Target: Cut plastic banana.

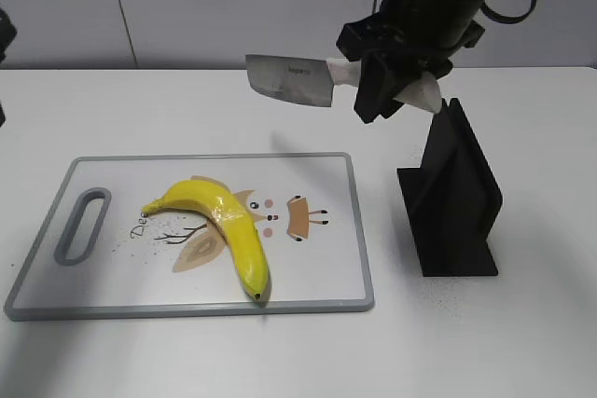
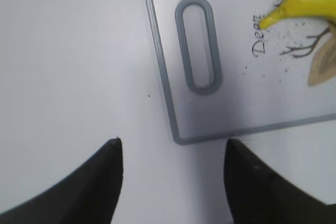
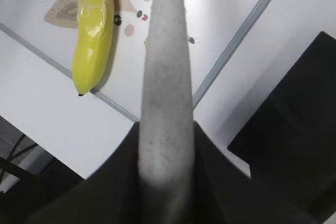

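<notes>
A yellow plastic banana [image 1: 224,228] lies whole on a white cutting board [image 1: 112,286] with a grey rim. It also shows in the left wrist view [image 2: 304,2] and in the right wrist view [image 3: 93,30]. My right gripper [image 1: 387,81] is shut on the pale handle [image 3: 165,77] of a knife, whose steel blade [image 1: 289,79] points left, held in the air above the board's far right edge. My left gripper [image 2: 172,182] is open and empty, hovering over the table near the board's handle corner.
A black knife stand [image 1: 452,198] stands on the table right of the board, also in the right wrist view [image 3: 294,129]. The board has a grey oval handle slot [image 2: 198,45] at its left end. The white table's front edge shows in the right wrist view.
</notes>
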